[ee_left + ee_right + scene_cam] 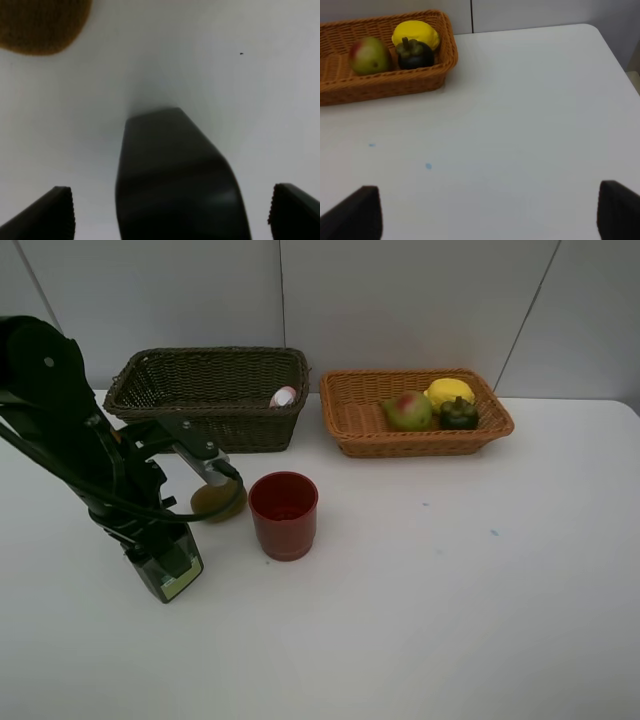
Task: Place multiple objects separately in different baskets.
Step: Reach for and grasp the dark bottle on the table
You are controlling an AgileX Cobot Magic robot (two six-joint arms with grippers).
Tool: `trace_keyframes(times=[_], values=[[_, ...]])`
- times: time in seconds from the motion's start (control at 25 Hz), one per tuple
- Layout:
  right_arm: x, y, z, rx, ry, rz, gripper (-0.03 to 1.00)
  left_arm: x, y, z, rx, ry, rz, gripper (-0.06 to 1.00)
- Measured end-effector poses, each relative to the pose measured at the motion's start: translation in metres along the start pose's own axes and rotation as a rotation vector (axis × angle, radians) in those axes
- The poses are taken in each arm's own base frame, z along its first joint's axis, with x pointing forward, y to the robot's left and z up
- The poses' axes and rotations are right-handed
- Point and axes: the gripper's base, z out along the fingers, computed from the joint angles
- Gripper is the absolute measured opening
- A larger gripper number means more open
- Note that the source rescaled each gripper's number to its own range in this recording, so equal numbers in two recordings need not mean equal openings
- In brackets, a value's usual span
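My left wrist view shows the left end effector [171, 205] wide astride the dark green pump bottle [175, 160]; the right end effector [489, 200], unseen overhead, gapes wide above the white table [530, 110].

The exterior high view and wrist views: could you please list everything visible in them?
Deep wicker basket: one, dark olive-brown, far left.
Small object: one, pink-white, inside it; kind unclear.
Shallow wicker basket: one, orange-tan, far right.
Pear, lemon, mangosteen: one each, green-red, yellow, dark, in the shallow basket.
Cup: one, red, upright, centre-left.
Kiwi: one, brown, left of cup.
Bottle: one, dark green, left, nearer than kiwi.
Left gripper: one, black, open around bottle.
Right gripper: one, black, open, empty.
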Motion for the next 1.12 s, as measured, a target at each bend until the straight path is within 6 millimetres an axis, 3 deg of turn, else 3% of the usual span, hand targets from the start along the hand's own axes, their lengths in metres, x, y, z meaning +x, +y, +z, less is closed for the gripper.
trace_keyframes(times=[0.16, 0.44, 1.12], values=[[0.0000, 0.0000, 0.0000, 0.000, 0.000, 0.000, 0.93, -0.0016, 0.0005, -0.0009, -0.003, -0.007, 0.001, 0.94], [0.0000, 0.0000, 0.0000, 0.000, 0.000, 0.000, 0.93, -0.0007, -0.0001, -0.0009, 0.003, 0.003, 0.000, 0.51], [0.0000, 0.0000, 0.0000, 0.000, 0.000, 0.000, 0.93, -0.0008, 0.0001, -0.0009, 0.002, 0.002, -0.014, 0.49]])
